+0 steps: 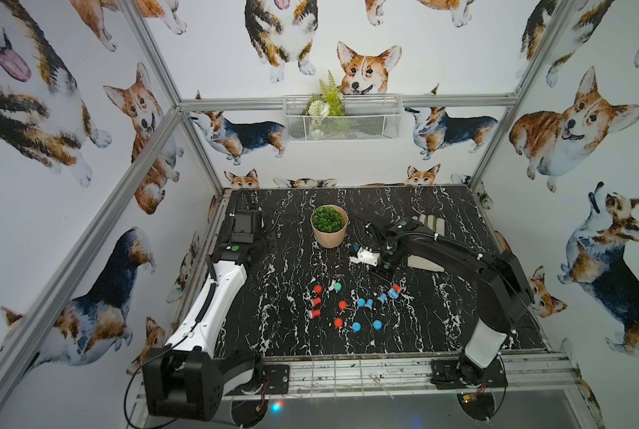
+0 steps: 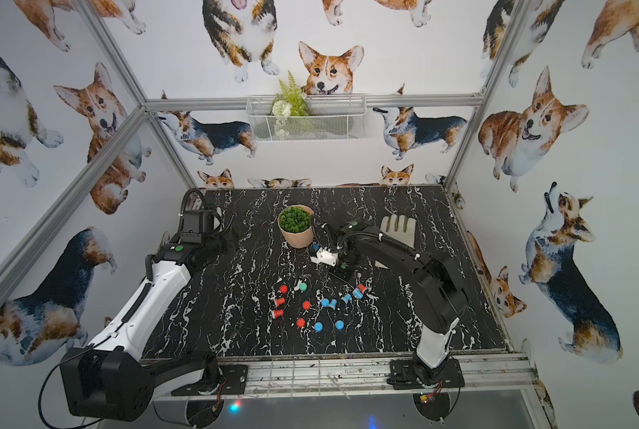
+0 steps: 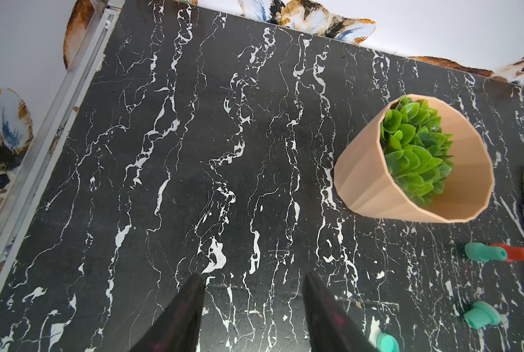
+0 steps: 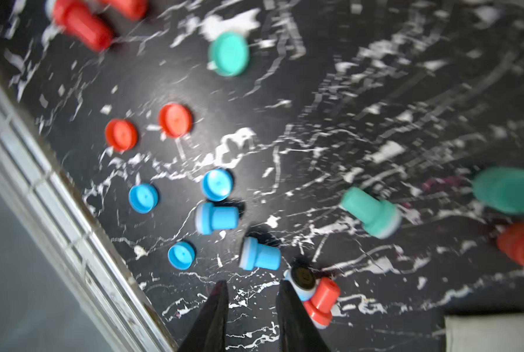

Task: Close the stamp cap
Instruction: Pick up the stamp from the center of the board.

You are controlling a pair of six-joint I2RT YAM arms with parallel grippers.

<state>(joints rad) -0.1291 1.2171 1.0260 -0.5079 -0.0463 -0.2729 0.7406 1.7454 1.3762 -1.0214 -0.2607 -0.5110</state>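
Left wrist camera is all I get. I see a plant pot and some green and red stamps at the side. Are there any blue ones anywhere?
Observer: Yes. Three blue round plastic caps lie loose on the black marble table, in the right wrist view.
Operator: Where's the other gripper?
Observer: The right gripper hangs over that group, open, with nothing between its jaws.
Operator: What's closest to it?
Observer: A small blue plastic stamp with its dark face bare, lying right beside a red plastic stamp.
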